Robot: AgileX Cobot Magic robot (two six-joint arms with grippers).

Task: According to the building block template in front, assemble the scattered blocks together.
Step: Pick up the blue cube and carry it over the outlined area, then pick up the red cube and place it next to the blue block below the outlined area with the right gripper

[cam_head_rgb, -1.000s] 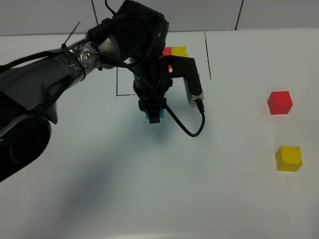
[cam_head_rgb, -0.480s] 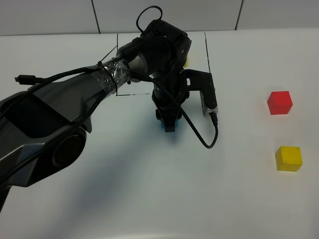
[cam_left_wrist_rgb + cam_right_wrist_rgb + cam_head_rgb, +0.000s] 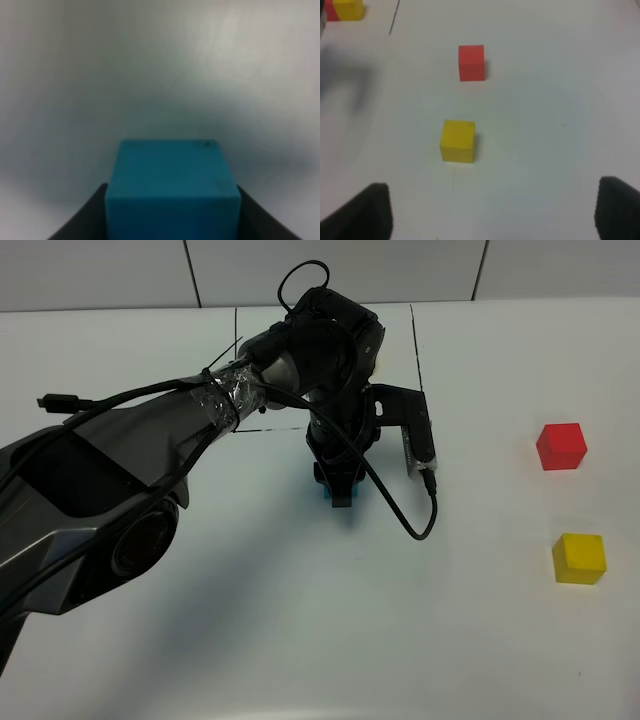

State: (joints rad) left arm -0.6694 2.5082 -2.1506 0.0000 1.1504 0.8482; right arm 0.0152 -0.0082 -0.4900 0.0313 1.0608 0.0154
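Left gripper (image 3: 340, 496): fingers clamped on the blue cube (image 3: 172, 192), just in front of the black outline (image 3: 416, 350).
Right gripper (image 3: 495, 210): fingers wide apart, holding nothing.
Red cube (image 3: 561, 446), yellow cube (image 3: 579, 558): on the table's (image 3: 300, 640) right side, apart.
Template (image 3: 347, 9): mostly hidden behind the left arm.

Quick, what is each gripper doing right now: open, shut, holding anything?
Left gripper: closed, holding the small cyan-blue cube.
Right gripper: open, holding nothing.
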